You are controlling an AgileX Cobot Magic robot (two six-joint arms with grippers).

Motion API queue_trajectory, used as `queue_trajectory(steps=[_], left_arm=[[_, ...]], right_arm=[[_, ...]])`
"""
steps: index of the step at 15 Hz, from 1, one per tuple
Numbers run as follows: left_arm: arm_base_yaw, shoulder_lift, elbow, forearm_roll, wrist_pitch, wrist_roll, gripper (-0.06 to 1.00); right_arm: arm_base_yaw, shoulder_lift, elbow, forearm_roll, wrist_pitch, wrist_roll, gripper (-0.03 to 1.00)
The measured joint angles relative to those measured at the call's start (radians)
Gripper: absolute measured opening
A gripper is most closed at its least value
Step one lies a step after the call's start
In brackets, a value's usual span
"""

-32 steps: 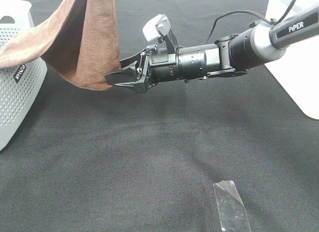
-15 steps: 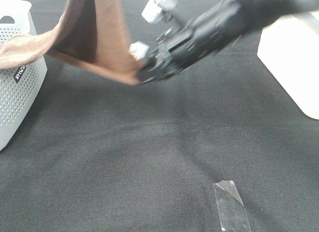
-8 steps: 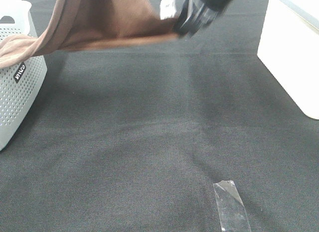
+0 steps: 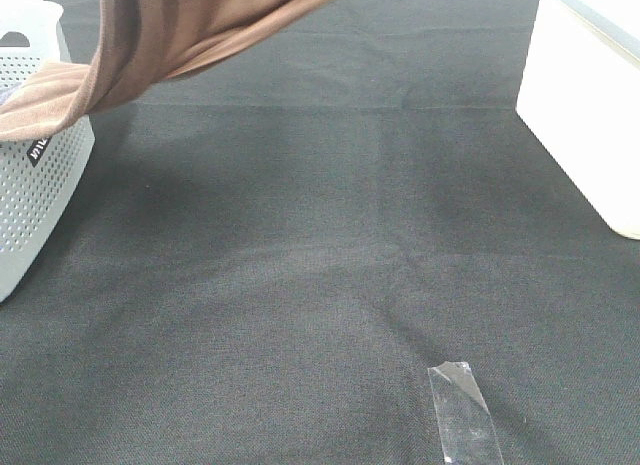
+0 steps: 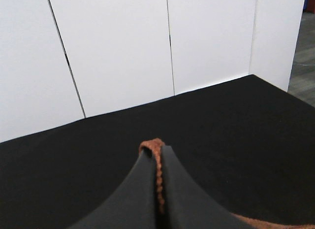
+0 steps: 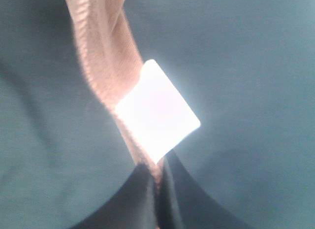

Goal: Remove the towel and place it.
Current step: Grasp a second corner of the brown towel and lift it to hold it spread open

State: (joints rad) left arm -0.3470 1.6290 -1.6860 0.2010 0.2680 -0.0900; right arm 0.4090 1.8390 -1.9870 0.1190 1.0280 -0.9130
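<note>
Rust-brown microfibre towel [image 4: 170,35]: slung in air, far left; long axis runs from the grey perforated plastic basket [image 4: 40,185], where one end rests, up rightward out of view; left gripper [image 5: 158,160] and right gripper [image 6: 156,177] each pressed together, pinching its stitched hem.

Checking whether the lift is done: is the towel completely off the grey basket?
No, one end of the towel lies over the rim of the basket while the rest rises out of view.
</note>
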Motion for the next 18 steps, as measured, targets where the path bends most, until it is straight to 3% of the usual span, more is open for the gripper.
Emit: queue_trajectory(steps=[6,10,13,18], left_arm=[[0.000,0.000,-0.033,-0.010,-0.171,-0.007,0.00],[0.000,0.041,-0.163,-0.018,-0.220,-0.007,0.00],[0.000,0.074,-0.195,-0.024,-0.295,-0.008,0.00],[0.000,0.080,-0.233,-0.024,-0.435,-0.008,0.00]], right_arm=[[0.000,0.000,-0.168,-0.126,0.024,0.006,0.00],[0.000,0.000,-0.256,-0.271,0.019,0.022,0.00],[0.001,-0.001,-0.299,-0.406,-0.047,0.050,0.00],[0.001,-0.001,-0.369,-0.452,-0.196,0.094,0.00]])
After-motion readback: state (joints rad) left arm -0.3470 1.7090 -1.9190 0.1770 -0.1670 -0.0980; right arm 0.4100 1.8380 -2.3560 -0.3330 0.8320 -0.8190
